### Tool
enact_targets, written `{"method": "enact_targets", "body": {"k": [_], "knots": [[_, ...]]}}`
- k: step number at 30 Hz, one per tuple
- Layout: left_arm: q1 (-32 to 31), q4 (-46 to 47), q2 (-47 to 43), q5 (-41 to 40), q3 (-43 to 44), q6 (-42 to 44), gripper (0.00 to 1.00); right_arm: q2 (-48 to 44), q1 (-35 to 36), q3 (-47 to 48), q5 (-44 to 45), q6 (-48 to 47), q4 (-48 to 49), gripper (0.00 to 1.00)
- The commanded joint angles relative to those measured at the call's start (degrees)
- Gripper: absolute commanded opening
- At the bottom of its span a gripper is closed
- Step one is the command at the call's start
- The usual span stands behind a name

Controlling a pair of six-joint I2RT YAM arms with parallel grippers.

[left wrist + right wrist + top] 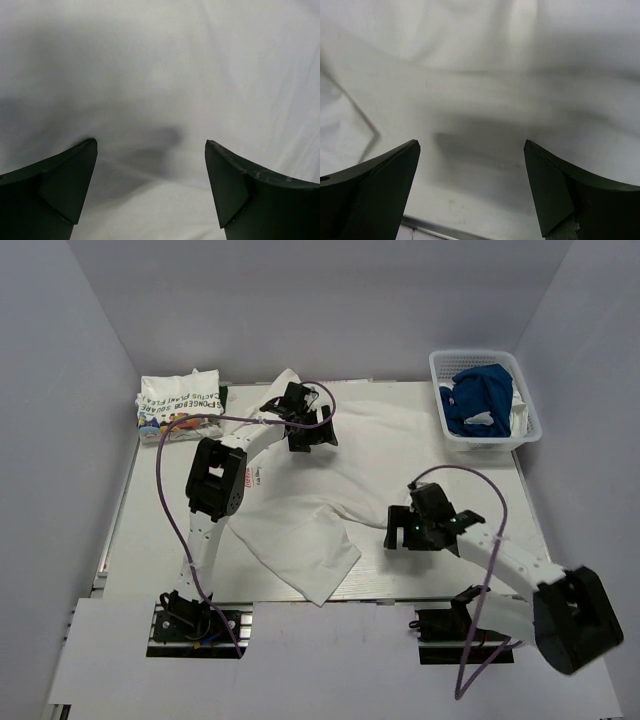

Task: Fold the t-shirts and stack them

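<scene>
At the upper left of the top view, a folded white t-shirt [178, 405] lies in the corner of the tabletop [150, 530]. It is a soft, thick bundle with a colourful cartoon print and dark lettering on its top face. Just to its right, the left arm [215, 480], black blocks and white links with a purple cable looped along it, reaches up over a second, plain-looking white t-shirt [330, 490]. This one is unfolded and rumpled. It sprawls from the upper middle across the centre of the white tabletop, and one pointed corner hangs toward the lower edge. The left arm's jaws stand wide apart above this cloth. In the left wrist view they are two dark, matte wedges with nothing between them, and smooth white cotton [160, 75] with soft grey shadows fills the frame. Right of centre, the right arm [510, 565] stretches in from the lower right, and the right arm's jaws are also spread wide and empty. The right wrist view shows pale cloth with shallow creases [485, 75] above them, and a thin metal strip [430, 226] at the bottom. At the upper right, a white latticed plastic basket [440, 365] holds a crumpled blue t-shirt [478, 400] with a little white showing.
</scene>
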Motion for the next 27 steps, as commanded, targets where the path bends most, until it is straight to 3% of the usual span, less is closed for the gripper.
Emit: {"method": "enact_targets", "body": {"k": [1, 5, 8, 11, 16, 18, 23, 27], "knots": [[0.97, -5.94, 3.82, -4.78, -0.36, -0.43, 1.0, -9.41, 0.19, -4.78, -6.69, 5.96, -8.15, 0.9], [0.98, -7.26, 4.43, -6.1, 1.74, -0.43, 1.0, -16.97, 0.27, -4.35, -7.67, 6.14, -12.63, 0.9], [0.98, -6.74, 2.51, -3.12, 1.75, 0.97, 1.0, -17.51, -0.08, 0.04, -2.59, 4.91, -12.99, 0.9], [0.98, -5.86, -2.13, -1.88, 0.61, 2.2, 1.0, -13.32, -0.16, 6.53, 6.1, 6.4, -11.94, 0.9], [-0.95, -10.06, -12.42, -6.01, -1.57, 3.52, 1.0, -2.95, -1.48, 13.39, 11.58, 11.06, -14.13, 0.9], [-1.65, -10.08, -17.16, -6.01, -5.96, 3.52, 1.0, -1.96, -2.71, 13.67, 12.37, 12.02, -13.26, 0.9], [-5.87, -6.13, -36.47, -4.79, -30.29, -1.3, 1.0, 2.95, -5.61, 16.38, 13.59, 10.19, -7.55, 0.9], [-9.91, -4.63, -46.16, -0.22, -46.81, -3.15, 1.0, 10.49, -7.98, 21.92, 15.62, 7.11, -5.44, 0.9]]}}
